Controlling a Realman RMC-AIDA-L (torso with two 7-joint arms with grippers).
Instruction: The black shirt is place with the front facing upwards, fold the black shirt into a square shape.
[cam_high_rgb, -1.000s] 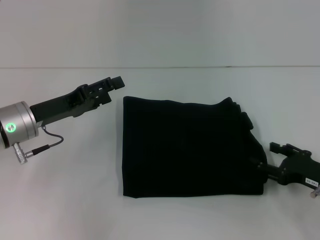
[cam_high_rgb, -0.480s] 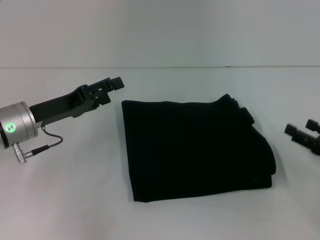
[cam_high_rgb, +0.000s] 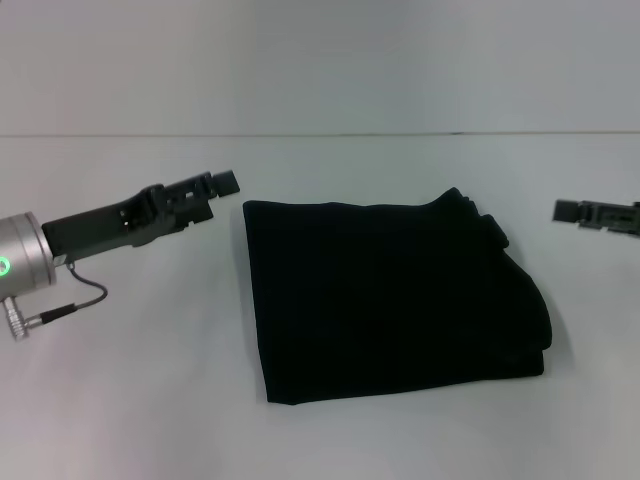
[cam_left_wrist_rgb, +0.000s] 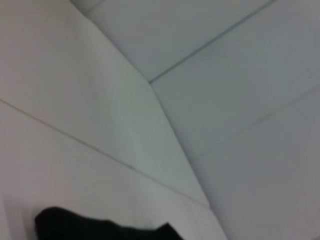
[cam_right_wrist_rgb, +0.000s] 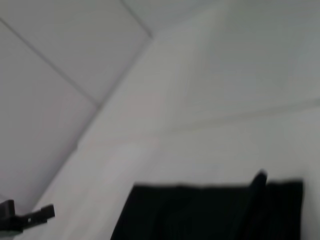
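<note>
At the middle of the white table (cam_high_rgb: 130, 400), the shirt (cam_high_rgb: 390, 295) lies folded into a roughly square, many-layered block. Its left and far edges are straight; its right side is a thick stack of folds that bulges toward the table's right edge, with small fabric tabs jutting at the far right corner. No lettering or label shows on the upper face, which is plain black.

Left gripper (cam_high_rgb: 222, 181): held above the table just off the shirt's far left corner, apart from the cloth, its tip pointing toward that corner. The arm runs back to a silver wrist with a green light at the table's left edge. The claw is wide open, though only its dark end is seen side-on.

Right gripper (cam_high_rgb: 568, 211): at the table's right edge, level with the shirt's far right corner and well apart from the fabric. Only a slim dark end shows, and the claw's opening cannot be told here.

Left wrist view: a blurred strip of the shirt (cam_left_wrist_rgb: 95, 227) against the table and the pale wall.

Right wrist view: the shirt's far edge (cam_right_wrist_rgb: 210, 212) with its raised fold, and farther off the left gripper (cam_right_wrist_rgb: 35, 216) beyond the cloth.
</note>
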